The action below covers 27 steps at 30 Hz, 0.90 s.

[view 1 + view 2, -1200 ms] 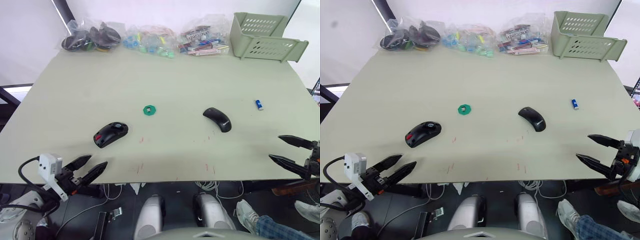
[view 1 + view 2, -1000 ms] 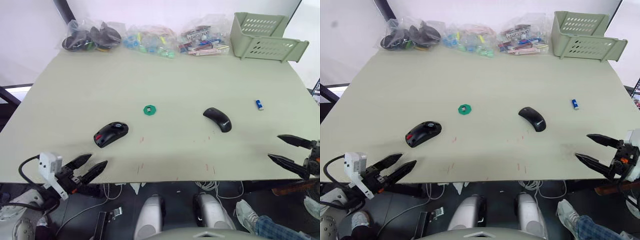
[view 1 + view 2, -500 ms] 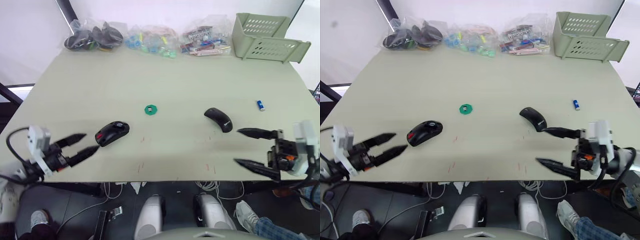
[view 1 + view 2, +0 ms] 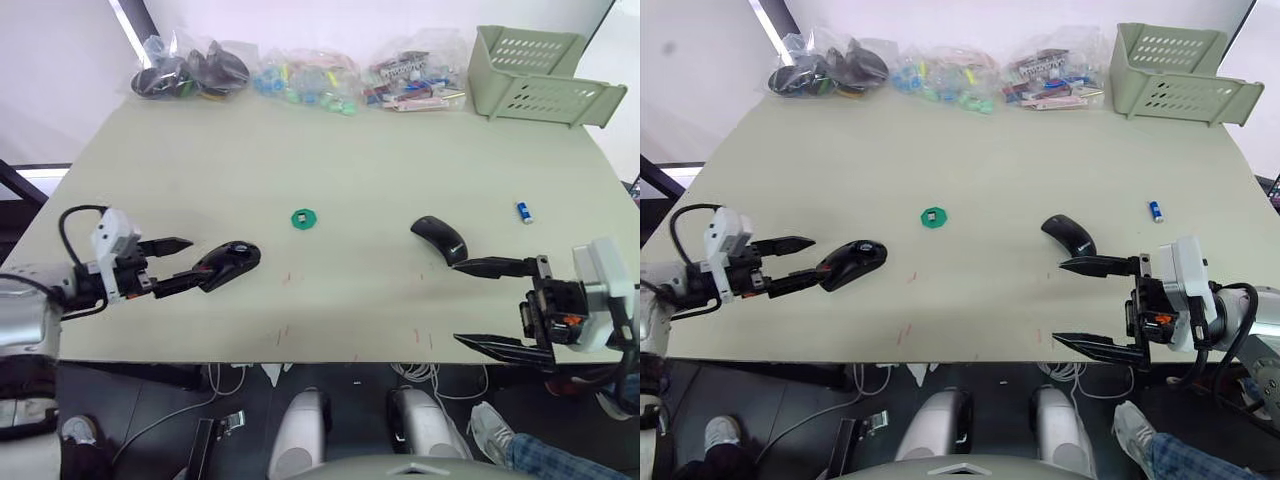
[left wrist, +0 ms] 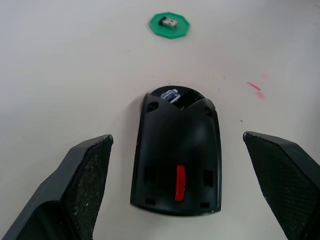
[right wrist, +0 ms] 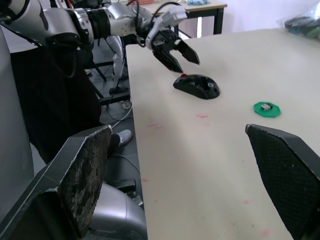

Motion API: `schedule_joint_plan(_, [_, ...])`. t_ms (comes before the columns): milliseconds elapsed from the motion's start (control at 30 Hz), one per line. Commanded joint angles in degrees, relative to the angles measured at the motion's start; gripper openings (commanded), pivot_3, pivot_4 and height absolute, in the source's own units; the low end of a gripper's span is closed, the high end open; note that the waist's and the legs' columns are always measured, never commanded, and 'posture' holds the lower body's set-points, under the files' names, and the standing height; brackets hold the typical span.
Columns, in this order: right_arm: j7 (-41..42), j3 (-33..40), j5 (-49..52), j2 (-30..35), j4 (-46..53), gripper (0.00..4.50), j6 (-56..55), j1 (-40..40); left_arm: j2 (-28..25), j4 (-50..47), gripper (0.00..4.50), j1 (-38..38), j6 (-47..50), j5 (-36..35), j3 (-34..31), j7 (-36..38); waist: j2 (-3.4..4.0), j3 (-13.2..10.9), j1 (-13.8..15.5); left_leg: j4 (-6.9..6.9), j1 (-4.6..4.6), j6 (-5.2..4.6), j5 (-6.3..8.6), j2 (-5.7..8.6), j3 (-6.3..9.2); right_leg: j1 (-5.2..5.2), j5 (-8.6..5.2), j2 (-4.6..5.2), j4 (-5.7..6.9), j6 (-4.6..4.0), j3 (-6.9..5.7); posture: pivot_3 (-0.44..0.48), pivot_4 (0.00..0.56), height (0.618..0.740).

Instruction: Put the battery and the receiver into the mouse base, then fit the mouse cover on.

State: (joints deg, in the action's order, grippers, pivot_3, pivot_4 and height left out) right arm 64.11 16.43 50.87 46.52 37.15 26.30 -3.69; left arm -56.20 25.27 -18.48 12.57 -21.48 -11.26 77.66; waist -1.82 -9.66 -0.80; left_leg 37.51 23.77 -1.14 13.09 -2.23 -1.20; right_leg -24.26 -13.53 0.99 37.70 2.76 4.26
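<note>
From the head camera, the table (image 4: 330, 130) carries the mouse base (image 4: 232, 262) near its left front, the green disc (image 4: 303, 217) further in, the mouse cover (image 4: 440, 238) right of centre and the battery (image 4: 523, 211) well apart toward the right edge. The left gripper (image 4: 180, 262) sits just beside the base, its fingers spread, one above and one alongside the base's near end. The right gripper (image 4: 495, 305) hangs at the front edge, just in front of the cover, jaws wide open and holding nothing. Bags of parts (image 4: 300, 75) and a pale green basket (image 4: 540, 72) line the far edge.

The left wrist view shows what the head views cannot: the base (image 5: 175, 157) lies open side up, with a red strip inside and a clear part at its far end, centred between the two spread fingers (image 5: 82, 182) without touching them. The disc (image 5: 169, 24) beyond holds a small metal piece, the USB receiver.

The right wrist view looks across the table to the left gripper (image 6: 176, 54) poised over the base (image 6: 197, 86), with the disc (image 6: 266, 108) nearby. The cover and battery are out of frame here.
</note>
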Motion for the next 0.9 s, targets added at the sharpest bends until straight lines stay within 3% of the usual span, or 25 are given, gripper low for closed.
schedule_joint_plan(33, [-1.57,2.60,-0.27,-1.84,2.57,4.50,-3.63,-0.56,-0.21,0.12,4.43,-2.00,0.19,1.39,1.79,0.87,-0.01,0.00,-0.03,0.00,0.00,0.00,0.00,0.01,0.00,0.00,0.01,0.00,0.00,0.00,0.00,0.000,0.150,0.740])
schedule_joint_plan(333, [-6.10,3.48,-0.89,-5.06,6.05,4.50,-5.94,-5.16,1.08,2.17,4.43,-7.10,0.61,3.98,5.70,1.97,-0.03,0.02,0.08,0.05,0.03,0.00,0.00,0.05,0.05,0.02,0.09,-0.04,0.02,0.09,-0.04,0.000,0.150,0.740])
schedule_joint_plan(900, [-3.29,7.04,-2.60,-7.19,7.04,4.50,-11.55,-16.90,-0.02,1.51,4.43,-4.69,-0.19,5.74,5.56,0.93,-0.04,0.04,0.06,0.19,-0.04,0.00,0.00,0.02,0.06,0.09,0.01,-0.03,0.15,0.06,-0.03,0.000,0.150,0.740])
